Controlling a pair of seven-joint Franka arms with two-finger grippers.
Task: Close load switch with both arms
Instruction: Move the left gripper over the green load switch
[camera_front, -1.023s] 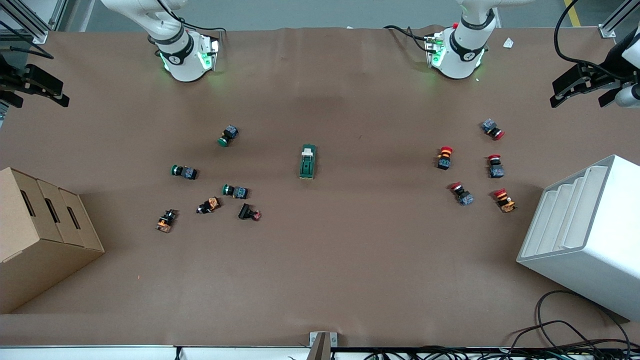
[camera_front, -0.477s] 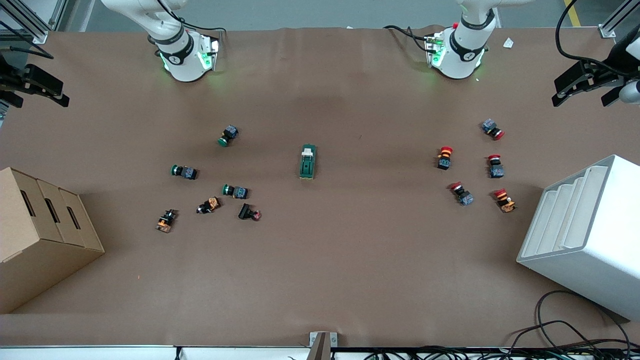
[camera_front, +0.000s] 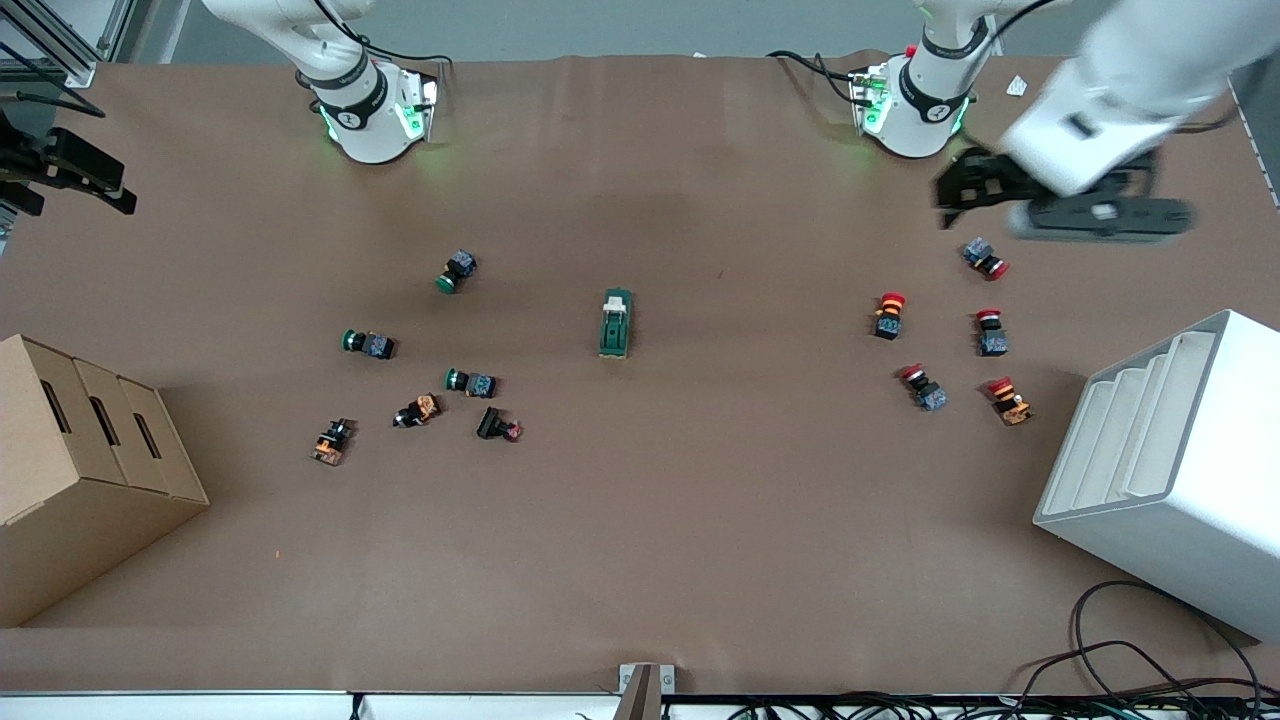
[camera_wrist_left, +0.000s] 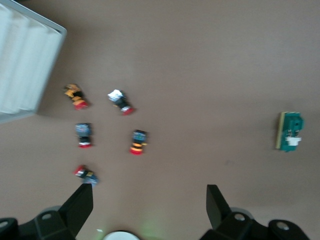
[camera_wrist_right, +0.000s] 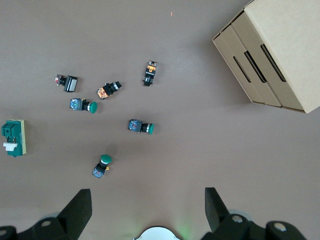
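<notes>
The load switch (camera_front: 616, 324), a dark green oblong block with a cream lever piece at the end toward the robots' bases, lies in the middle of the table. It also shows in the left wrist view (camera_wrist_left: 290, 131) and the right wrist view (camera_wrist_right: 13, 138). My left gripper (camera_front: 1045, 205) is open and empty, up in the air over the table near the left arm's base, above the red pushbuttons; its wrist view (camera_wrist_left: 147, 200) shows the fingers wide apart. My right gripper (camera_front: 70, 172) is open and empty, and waits over the right arm's end of the table (camera_wrist_right: 147, 202).
Several red pushbuttons (camera_front: 935, 335) lie toward the left arm's end, and several green and orange pushbuttons (camera_front: 420, 360) toward the right arm's end. A cardboard box (camera_front: 90, 470) stands at the right arm's end. A white stepped rack (camera_front: 1170, 470) stands at the left arm's end.
My left arm has swung in from the table's end and is now over the table near the red pushbuttons. The right arm and the load switch have not moved.
</notes>
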